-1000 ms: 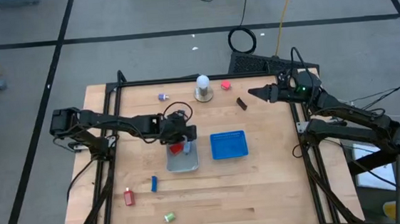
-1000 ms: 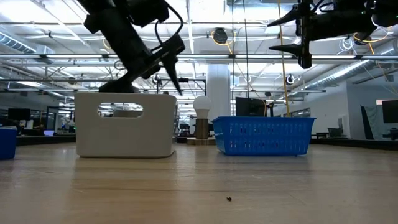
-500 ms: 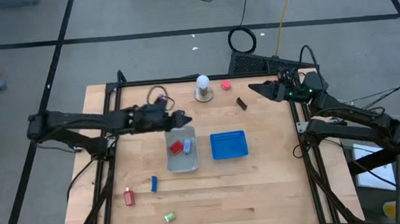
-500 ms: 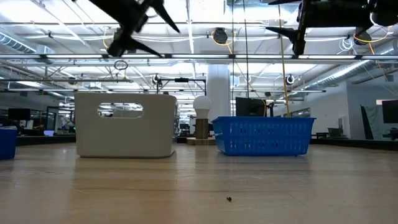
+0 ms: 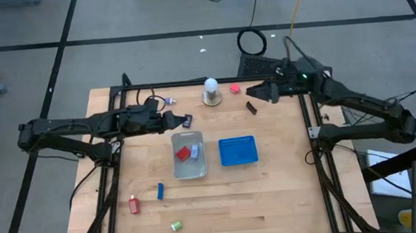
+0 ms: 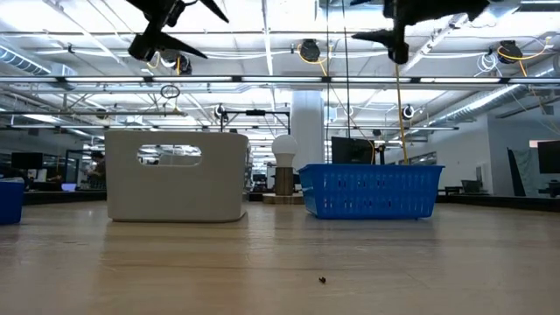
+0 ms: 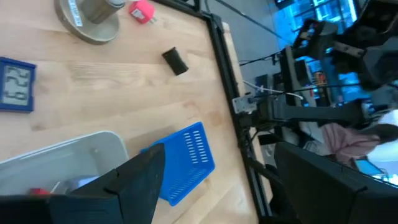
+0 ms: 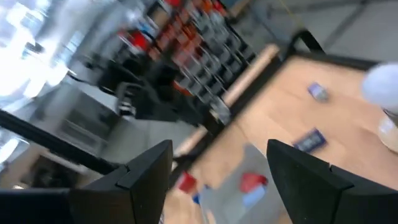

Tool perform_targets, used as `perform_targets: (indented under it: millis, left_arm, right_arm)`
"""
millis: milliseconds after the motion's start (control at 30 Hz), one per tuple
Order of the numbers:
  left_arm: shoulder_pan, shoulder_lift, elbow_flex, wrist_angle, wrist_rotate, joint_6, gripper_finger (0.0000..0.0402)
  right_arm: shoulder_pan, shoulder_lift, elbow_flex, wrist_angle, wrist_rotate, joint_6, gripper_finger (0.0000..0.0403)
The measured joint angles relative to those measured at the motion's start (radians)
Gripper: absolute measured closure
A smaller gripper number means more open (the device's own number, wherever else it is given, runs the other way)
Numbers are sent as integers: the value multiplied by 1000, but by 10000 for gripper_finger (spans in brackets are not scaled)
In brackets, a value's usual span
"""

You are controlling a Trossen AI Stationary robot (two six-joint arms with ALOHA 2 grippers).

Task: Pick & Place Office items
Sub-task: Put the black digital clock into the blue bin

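My left gripper (image 5: 174,120) hangs open and holds nothing, high above the table just beyond the far left corner of the grey tray (image 5: 201,168). A red item (image 5: 183,153) and a blue item (image 5: 194,152) lie in the tray. Loose on the wood lie a flat blue item (image 7: 13,84), a purple one (image 5: 169,100), a red one (image 5: 234,89), a black one (image 5: 251,107), and near the front a red (image 5: 134,205), a blue (image 5: 160,191) and a green one (image 5: 176,225). My right gripper (image 5: 254,92) is open with nothing in it, raised near the far right.
The blue basket (image 5: 238,150) stands right of the grey tray. A white ball on a round base (image 5: 210,91) sits near the far edge. A black frame (image 5: 190,83) runs round the tabletop. Bare wood lies along the front and right.
My left gripper has come up out of the grey tray and drawn back toward the table's left and far side, tipping from steeply down to a shallower slant. My right gripper has risen and shifted a little toward the table's left. Neither has changed its opening.
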Motion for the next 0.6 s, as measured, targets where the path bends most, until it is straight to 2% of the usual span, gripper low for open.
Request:
perform_targets:
  millis: [167,300,433,600]
  left_arm:
    - [-8,-27,-1,-68,1,-17,96]
    - [-19,-44,0,-131,0,-40,96]
    - [-28,-66,2,-181,-1,-63,96]
    - [-34,-71,-1,-229,-1,-74,96]
  right_arm:
    - [0,157,198,-318,4,-135,147]
    - [-4,268,304,-493,8,-216,147]
    - [-8,347,356,-565,9,-254,147]
    - [-24,403,359,-599,16,-272,147]
